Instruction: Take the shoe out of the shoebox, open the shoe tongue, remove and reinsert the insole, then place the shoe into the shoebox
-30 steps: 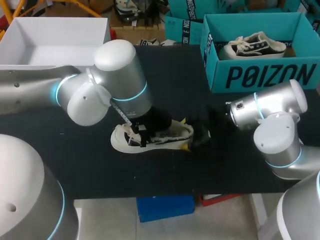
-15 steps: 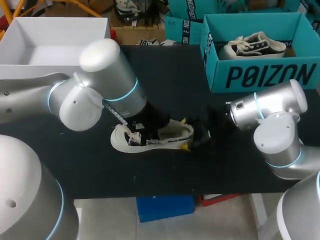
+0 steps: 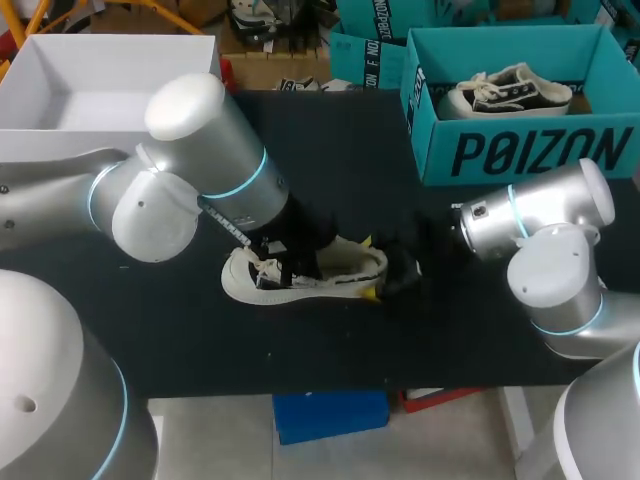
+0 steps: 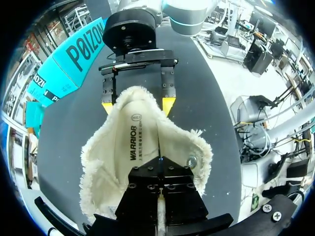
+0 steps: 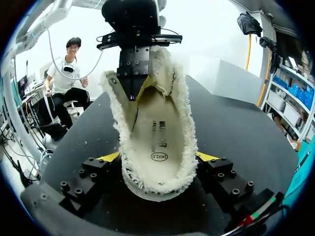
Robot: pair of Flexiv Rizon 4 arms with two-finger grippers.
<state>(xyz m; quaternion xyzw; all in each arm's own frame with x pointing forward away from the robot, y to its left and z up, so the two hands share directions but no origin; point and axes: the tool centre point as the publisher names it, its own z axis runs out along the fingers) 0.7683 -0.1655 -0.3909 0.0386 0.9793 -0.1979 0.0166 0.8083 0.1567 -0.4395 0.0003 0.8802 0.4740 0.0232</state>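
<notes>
A white fleece-lined shoe [image 3: 335, 270] lies on its sole mid-table, heel toward my right arm. My right gripper [image 3: 385, 276] holds the heel, one yellow fingertip [image 5: 110, 156] pressing each side of the shoe [image 5: 157, 123]. My left gripper [image 3: 296, 256] reaches down into the shoe's mouth. In the left wrist view its black fingers [image 4: 147, 196] are shut on a thin pale strip, the tongue. In the right wrist view the tongue [image 5: 165, 64] stands raised beside my left gripper [image 5: 134, 93]. The insole [image 4: 135, 140] lies flat inside, printed side up.
A teal shoebox [image 3: 520, 152] stands at the back right with a black-and-white sneaker [image 3: 505, 92] in it. A white open box [image 3: 110, 70] sits at the back left. The left arm's elbow [image 3: 190, 180] hangs over the table's left half.
The left arm's elbow has swung to the left and back while its gripper stayed at the shoe's mouth. The shoe and the right arm have not moved.
</notes>
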